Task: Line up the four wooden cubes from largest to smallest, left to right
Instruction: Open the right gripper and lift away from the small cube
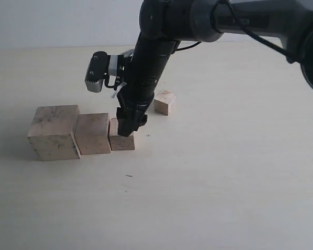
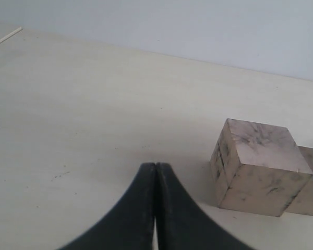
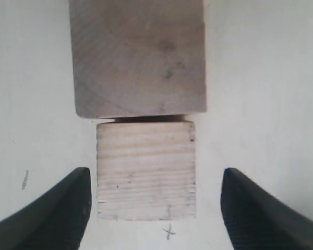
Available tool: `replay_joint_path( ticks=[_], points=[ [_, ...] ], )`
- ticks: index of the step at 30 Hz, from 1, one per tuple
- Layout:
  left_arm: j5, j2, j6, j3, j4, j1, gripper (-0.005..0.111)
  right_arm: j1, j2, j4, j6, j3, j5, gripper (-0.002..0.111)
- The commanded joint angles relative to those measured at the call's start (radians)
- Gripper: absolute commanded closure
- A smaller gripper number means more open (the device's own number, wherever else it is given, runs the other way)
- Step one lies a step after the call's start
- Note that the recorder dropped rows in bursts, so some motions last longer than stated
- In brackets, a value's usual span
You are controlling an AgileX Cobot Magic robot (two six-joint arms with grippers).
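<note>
The four wooden cubes lie on the pale table. The largest cube (image 1: 53,133) sits at the left, with the second cube (image 1: 93,134) touching it and the third cube (image 1: 122,139) touching that one. The smallest cube (image 1: 165,102) lies apart, farther back and to the right. My right gripper (image 1: 126,125) hangs over the third cube (image 3: 145,169), open, with a finger on each side and a gap to each. The second cube (image 3: 138,57) lies just beyond. My left gripper (image 2: 156,165) is shut and empty, near the largest cube (image 2: 258,166); it is out of the exterior view.
The right arm (image 1: 151,57) reaches across the middle from the upper right. A small pencil cross (image 3: 169,232) is marked on the table (image 1: 224,172) beside the third cube. The table's far edge meets a pale wall (image 2: 198,26).
</note>
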Motion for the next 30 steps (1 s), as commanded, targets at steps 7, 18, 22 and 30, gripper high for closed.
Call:
replay_joint_path(
  ticks=[7,18,22,30],
  points=[
    [-0.005,-0.005,0.001,-0.001,-0.006,-0.003,0.107,-0.006,-0.052,-0.204,0.19,0.006,0.012,0.045],
    [-0.005,-0.005,0.001,-0.001,-0.006,-0.003,0.107,-0.021,0.005,-0.207,0.19,0.04,-0.06,0.045],
    [-0.005,-0.005,0.001,-0.001,-0.006,-0.003,0.107,-0.021,0.016,-0.179,0.189,0.04,-0.08,0.045],
    [-0.005,-0.005,0.001,-0.001,-0.006,-0.003,0.107,-0.021,0.016,-0.125,0.181,0.04,-0.088,0.045]
  ],
)
